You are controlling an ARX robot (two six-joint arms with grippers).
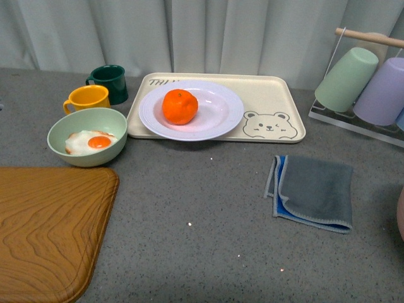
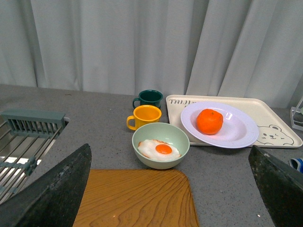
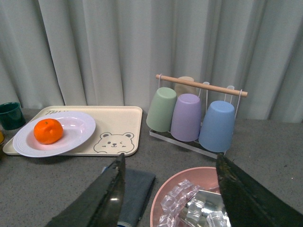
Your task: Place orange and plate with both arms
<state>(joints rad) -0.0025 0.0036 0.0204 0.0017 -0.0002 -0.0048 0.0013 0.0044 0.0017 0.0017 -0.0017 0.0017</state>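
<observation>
A brown wooden cutting board point(image 1: 50, 224) lies nearest, at seven o'clock. At ten sits a pale green bowl point(image 1: 87, 136) (fried egg inside). At twelve, the bright orange fruit point(image 1: 180, 106) rests in the round white plate point(image 1: 218, 117) on a cream bear tray point(image 1: 278, 110). Both grippers, left point(image 2: 170, 189) and right point(image 3: 170, 189), stand apart, holding nothing.

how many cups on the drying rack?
4 visible: a green cup, a purple cup and a blue cup in front on the rack, plus a beige cup mostly hidden behind them. More may be hidden.
</observation>
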